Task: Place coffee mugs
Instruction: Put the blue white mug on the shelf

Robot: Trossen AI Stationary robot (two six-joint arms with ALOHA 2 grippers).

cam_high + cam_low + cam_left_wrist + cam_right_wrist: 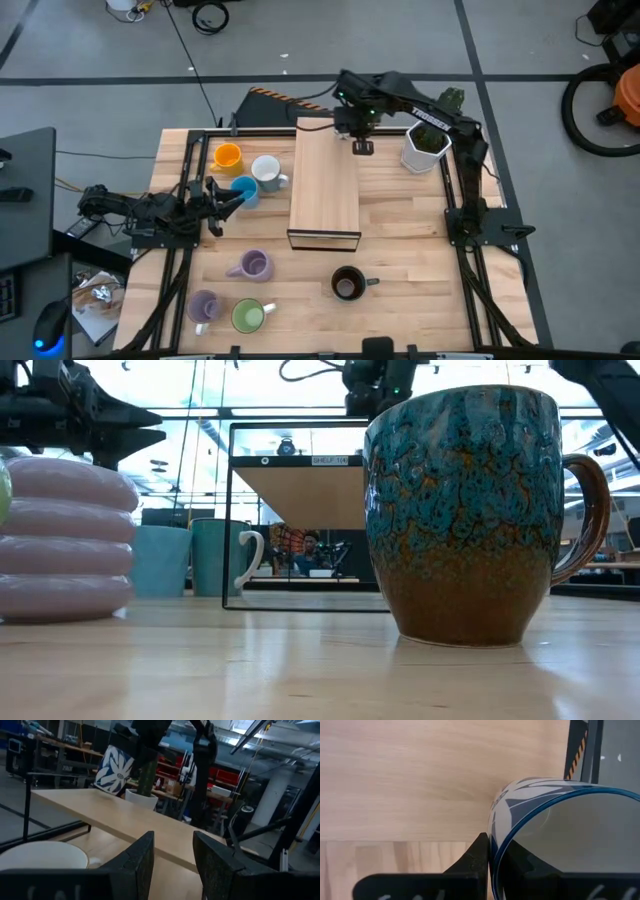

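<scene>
Two tools are working here. The right tool (490,847) is pinching the wall of a blue-and-white patterned mug (545,820), one finger inside the rim and one outside, and is hanging it over the far end of the wooden shelf (325,185). The mug is looking like glazed ceramic: stiff, fairly heavy for its size, slick on the surface and liable to chip if dropped. With only a thin rim pinch it could be swinging or slipping, so I judge it wants lowering slowly and square onto the shelf top. Whether its base is touching the wood already, I cannot tell.

The left tool (172,850) is standing partly apart with nothing between its fingers, hovering high just beside the light blue mug (243,190) near the bench's left edge (170,200). The white mug (266,170) and orange mug (228,155) are sitting close by. For these, the rim wall opposite the handle is seeming the surest hold.

Farther out, two lavender mugs (253,265), a green mug (248,316) and a dark brown mug (347,284) are waiting along the near side.
</scene>
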